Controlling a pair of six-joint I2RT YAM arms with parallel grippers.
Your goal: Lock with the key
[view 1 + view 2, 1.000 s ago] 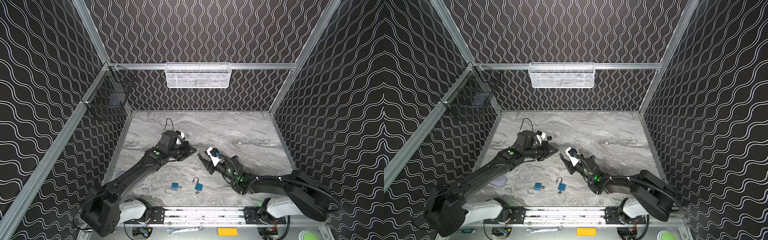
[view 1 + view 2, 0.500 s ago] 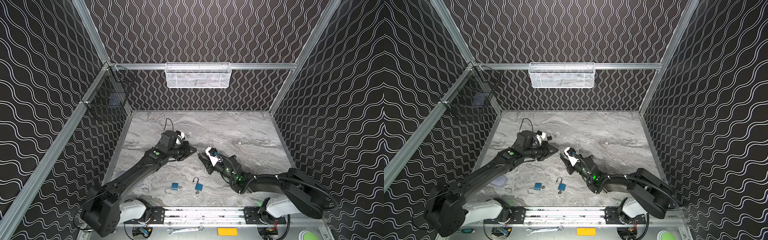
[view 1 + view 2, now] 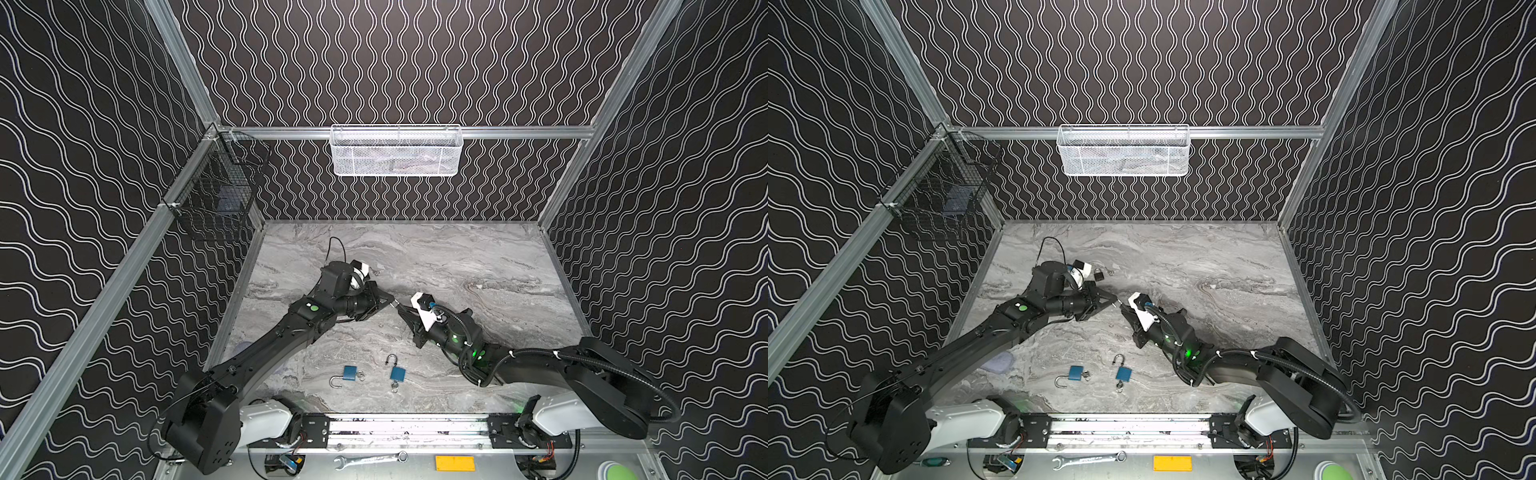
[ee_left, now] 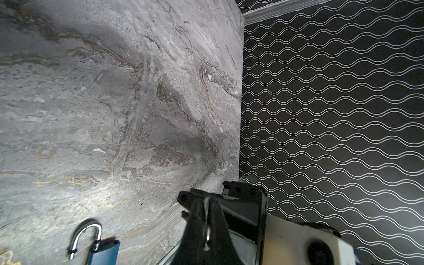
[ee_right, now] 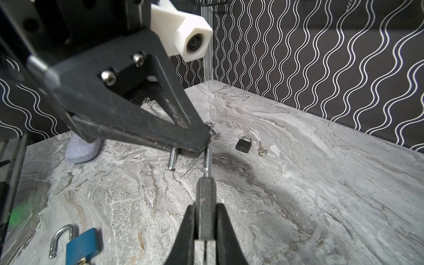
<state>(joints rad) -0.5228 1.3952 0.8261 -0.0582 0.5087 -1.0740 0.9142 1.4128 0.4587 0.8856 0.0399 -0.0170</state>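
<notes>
A small grey padlock (image 5: 206, 202) hangs in the air between my two grippers, its silver shackle (image 5: 208, 160) swung open with one leg free. My right gripper (image 5: 206, 216) is shut on the padlock's body. My left gripper (image 5: 203, 146) is shut on the top of the shackle, which shows as a thin silver strip between its fingers (image 4: 197, 220). In both top views the two grippers meet tip to tip mid-table, left gripper (image 3: 390, 301) and right gripper (image 3: 402, 310). Loose keys (image 5: 261, 150) (image 5: 214, 135) lie on the marble beyond; none is held.
A black padlock (image 5: 244, 143) lies shut by the loose keys. Two blue padlocks (image 3: 351, 373) (image 3: 397, 373) with open shackles lie near the front edge. A grey pad (image 3: 996, 362) sits front left. A white basket (image 3: 397, 150) and a black wire basket (image 3: 218, 195) hang on the walls.
My right gripper has closed on the padlock's body and edged a little toward the left gripper. The left arm has held still with the shackle.
</notes>
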